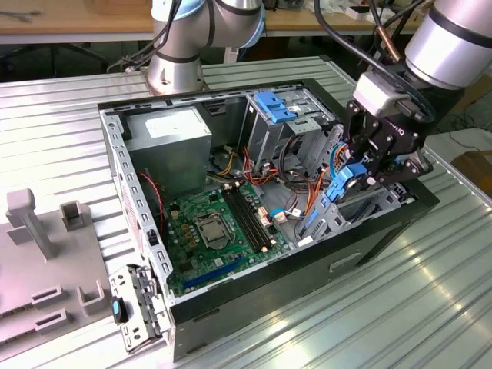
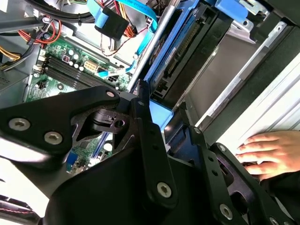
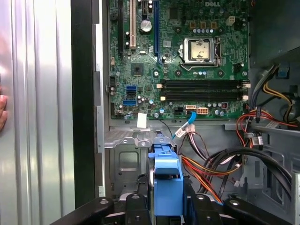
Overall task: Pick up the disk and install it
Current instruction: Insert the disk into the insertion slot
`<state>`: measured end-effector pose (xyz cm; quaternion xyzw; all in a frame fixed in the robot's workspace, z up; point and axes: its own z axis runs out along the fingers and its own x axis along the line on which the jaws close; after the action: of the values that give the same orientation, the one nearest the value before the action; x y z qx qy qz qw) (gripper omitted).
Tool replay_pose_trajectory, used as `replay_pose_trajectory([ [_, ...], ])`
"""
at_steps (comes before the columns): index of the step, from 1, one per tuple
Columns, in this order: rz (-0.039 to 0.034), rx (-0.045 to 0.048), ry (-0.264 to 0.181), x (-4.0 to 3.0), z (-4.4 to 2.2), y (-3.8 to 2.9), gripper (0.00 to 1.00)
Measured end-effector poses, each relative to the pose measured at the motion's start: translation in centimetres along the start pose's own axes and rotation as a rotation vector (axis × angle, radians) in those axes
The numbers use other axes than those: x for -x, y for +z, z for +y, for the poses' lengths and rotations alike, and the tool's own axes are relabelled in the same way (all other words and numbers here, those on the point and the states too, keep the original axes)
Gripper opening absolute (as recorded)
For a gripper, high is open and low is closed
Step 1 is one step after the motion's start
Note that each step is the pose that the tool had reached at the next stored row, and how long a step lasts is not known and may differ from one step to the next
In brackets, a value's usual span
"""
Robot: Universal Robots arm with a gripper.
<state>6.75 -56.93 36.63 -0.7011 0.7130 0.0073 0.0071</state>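
The disk is a dark drive in a bright blue carrier frame. It stands on edge and tilted at the drive bay, in the computer case's corner at the exterior view's right. My gripper is shut on its blue end tab, with a black finger on each side. In the second wrist view the disk's dark body runs away from the gripper along the bay's metal wall. Its lower end is hidden by the bay and cables.
The open case holds a green motherboard, a grey power supply, a light-blue bracket and cable bundles beside the bay. A person's hand rests on the ribbed table by the case. Grey fixtures stand at the exterior view's left.
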Motion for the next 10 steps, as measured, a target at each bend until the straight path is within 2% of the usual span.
replay_pose_trajectory([
  [4,0.0001,0.0000,0.000,-0.01,0.00,0.74,0.37],
  [10,0.0000,0.0000,0.000,-0.02,0.00,0.79,0.37],
])
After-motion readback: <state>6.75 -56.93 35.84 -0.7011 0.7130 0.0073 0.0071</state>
